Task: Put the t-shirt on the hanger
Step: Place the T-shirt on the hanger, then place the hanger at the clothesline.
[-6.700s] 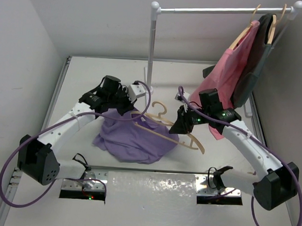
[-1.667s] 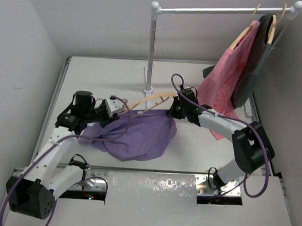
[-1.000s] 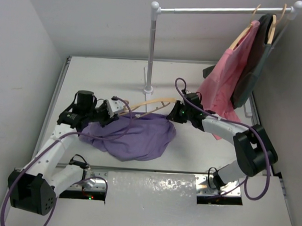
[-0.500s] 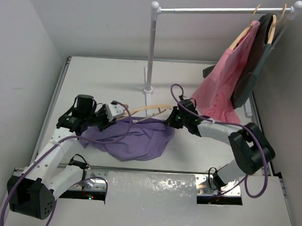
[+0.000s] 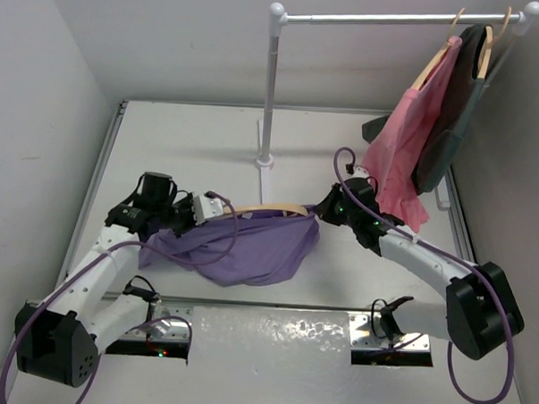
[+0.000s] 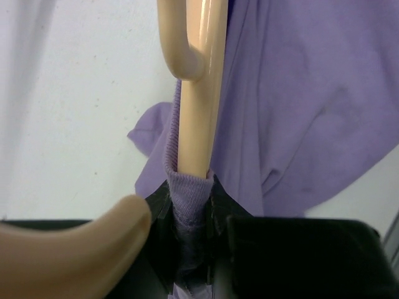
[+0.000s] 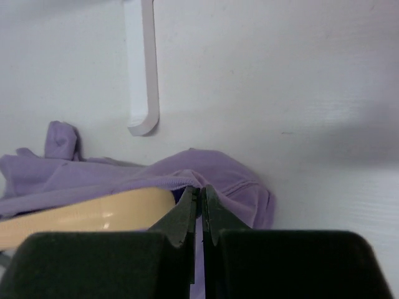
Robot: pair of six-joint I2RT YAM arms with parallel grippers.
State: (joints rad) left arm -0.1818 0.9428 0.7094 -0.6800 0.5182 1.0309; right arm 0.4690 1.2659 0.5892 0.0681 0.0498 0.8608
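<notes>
The lavender t-shirt (image 5: 245, 250) lies bunched on the white table, its upper edge stretched between my two grippers. The tan wooden hanger (image 5: 260, 208) runs level along that edge, partly inside the cloth. My left gripper (image 5: 198, 210) is shut on the ribbed collar where it wraps the hanger's arm (image 6: 198, 93); the collar (image 6: 189, 193) sits between the jaws. My right gripper (image 5: 324, 209) is shut on the t-shirt's edge (image 7: 230, 180) just past the hanger's end (image 7: 93, 215). I can see the hanger's hook.
A white garment rack stands behind, its pole (image 5: 271, 86) rising from a foot (image 7: 142, 75) just beyond the shirt. A pink garment (image 5: 407, 127) and a dark grey garment (image 5: 457, 103) hang on its rail at the right. Walls close in on both sides.
The right gripper has shut on the shirt's edge and drawn it rightward over the hanger's end. The hanger has come down from a raised tilt to lie level.
</notes>
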